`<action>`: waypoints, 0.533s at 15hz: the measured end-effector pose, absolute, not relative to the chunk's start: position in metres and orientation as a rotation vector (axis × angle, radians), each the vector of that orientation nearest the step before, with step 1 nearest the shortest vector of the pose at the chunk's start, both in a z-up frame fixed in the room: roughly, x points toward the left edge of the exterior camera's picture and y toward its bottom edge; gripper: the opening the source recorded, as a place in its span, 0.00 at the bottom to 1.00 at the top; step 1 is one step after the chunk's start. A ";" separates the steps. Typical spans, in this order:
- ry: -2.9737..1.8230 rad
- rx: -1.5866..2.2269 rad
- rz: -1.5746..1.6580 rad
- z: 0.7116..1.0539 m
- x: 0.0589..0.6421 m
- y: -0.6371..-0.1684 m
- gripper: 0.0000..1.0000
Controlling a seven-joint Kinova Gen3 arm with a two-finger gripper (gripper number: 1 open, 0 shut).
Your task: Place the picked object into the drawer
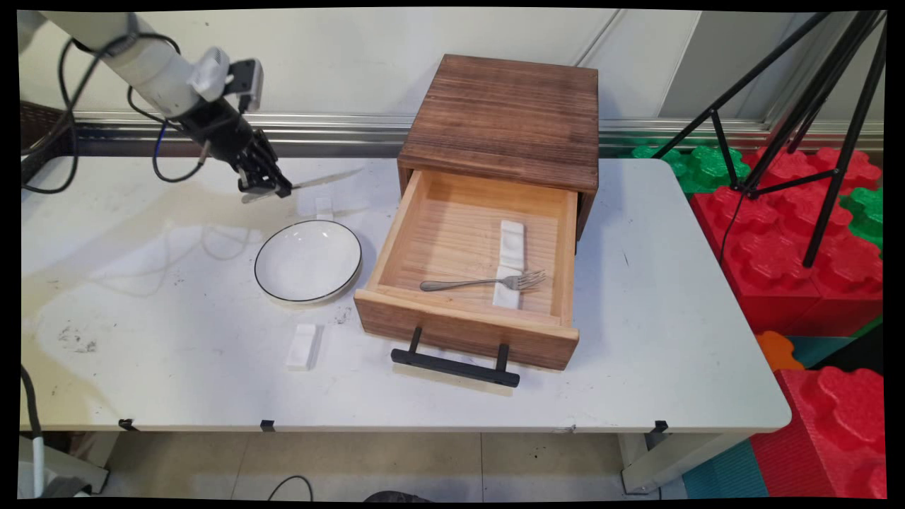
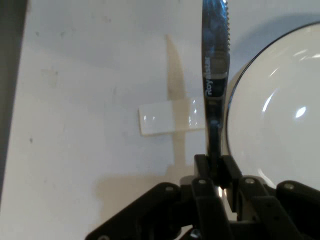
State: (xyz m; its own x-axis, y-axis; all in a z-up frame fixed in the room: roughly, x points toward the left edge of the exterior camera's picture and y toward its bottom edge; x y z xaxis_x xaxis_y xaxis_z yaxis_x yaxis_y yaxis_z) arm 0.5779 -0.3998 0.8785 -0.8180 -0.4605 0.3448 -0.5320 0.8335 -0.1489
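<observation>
Main view gives us the white desk (image 1: 177,367) first, running across most of the picture with a wall behind it. On its far middle stands a brown wooden cabinet (image 1: 505,116), and its drawer (image 1: 470,311) is pulled out toward the near side, with a black bar handle (image 1: 454,367) on the front. Inside the drawer we see a white rest (image 1: 510,244) lying lengthwise, and a metal fork (image 1: 484,283) laid across its near end, tines pointing right. To the right of the desk are red and green foam blocks (image 1: 799,247) and a black tripod (image 1: 820,106).

Left of the drawer sits a white plate with a thin dark rim (image 1: 308,261), touching nothing else that we can see. Near the desk's front edge, just below the plate, lies a second white rest (image 1: 302,346). A third white rest (image 1: 324,207) lies beyond the plate, toward the wall.

The gripper (image 1: 265,185) hangs above the desk's far left part, its fingers clamped on the handle of a knife (image 1: 327,179). The knife is lifted clear of the desk, blade pointing right toward the cabinet. In the hand view we see the blade (image 2: 215,60) rising from between the closed fingers (image 2: 201,167), with the third rest (image 2: 165,119) below it and the plate's rim (image 2: 245,75) just beside it.
</observation>
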 end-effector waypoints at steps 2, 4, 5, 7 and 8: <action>-2.707 0.747 0.362 0.894 0.572 -0.393 0.00; -2.693 0.731 0.377 0.911 0.563 -0.386 0.00; -2.686 0.720 0.383 0.920 0.557 -0.383 0.00; -2.671 0.689 0.393 0.939 0.543 -0.377 0.00; -2.665 0.672 0.397 0.947 0.534 -0.375 0.00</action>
